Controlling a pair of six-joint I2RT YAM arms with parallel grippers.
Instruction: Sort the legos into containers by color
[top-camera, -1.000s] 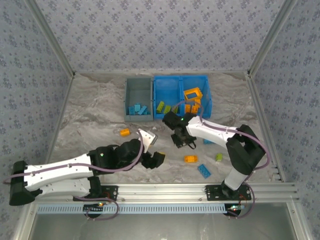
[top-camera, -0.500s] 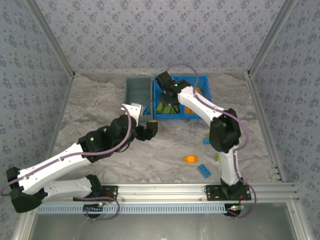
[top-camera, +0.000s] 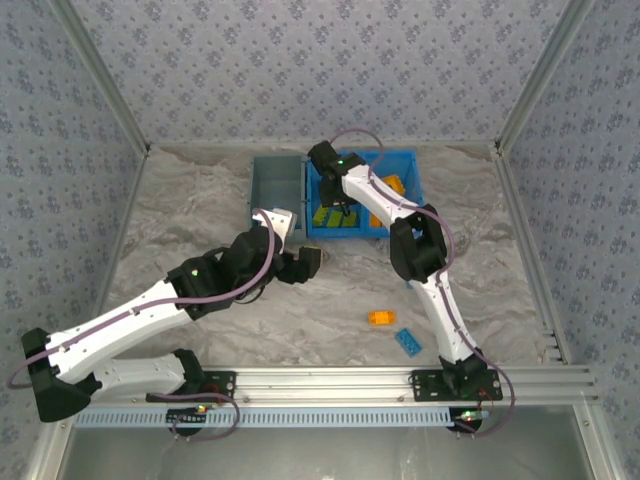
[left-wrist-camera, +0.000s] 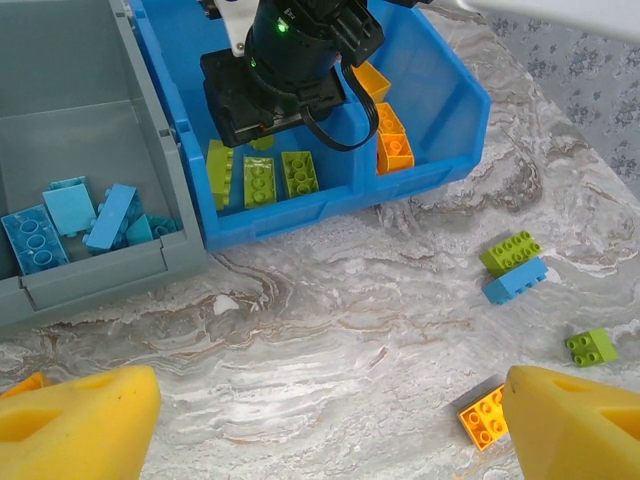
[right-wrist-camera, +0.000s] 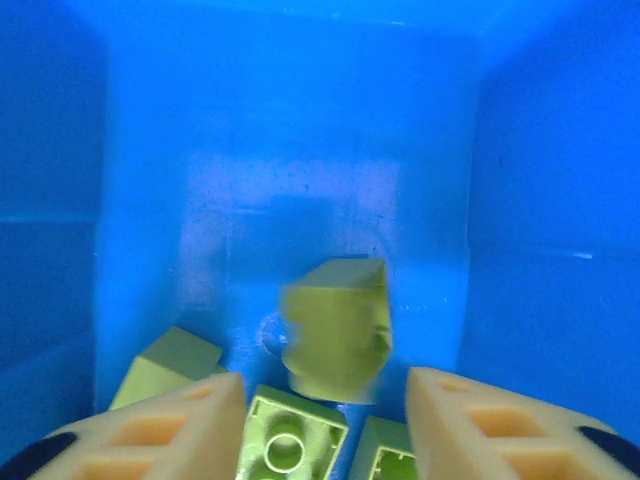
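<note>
Blue bin (right-wrist-camera: 540, 200) walls closely flank right fingers (right-wrist-camera: 150, 430)

Soft, even light falls from above in the top view. The arms throw only faint, fuzzy-edged shadows on the table (top-camera: 190, 220), and there is no hard glare. In the left wrist view the left gripper's fingers (left-wrist-camera: 80, 420) are soft, out-of-focus yellow masses at the lower corners, while the scene beyond them is crisp and bright. In the right wrist view the bright blue bin (right-wrist-camera: 280, 120) gives a heavy, saturated blue cast. A pale sheen sits on its floor beyond the right gripper's fingers (right-wrist-camera: 150, 435), and a lime brick (right-wrist-camera: 335, 330) just past their tips is smeared by blur.
</note>
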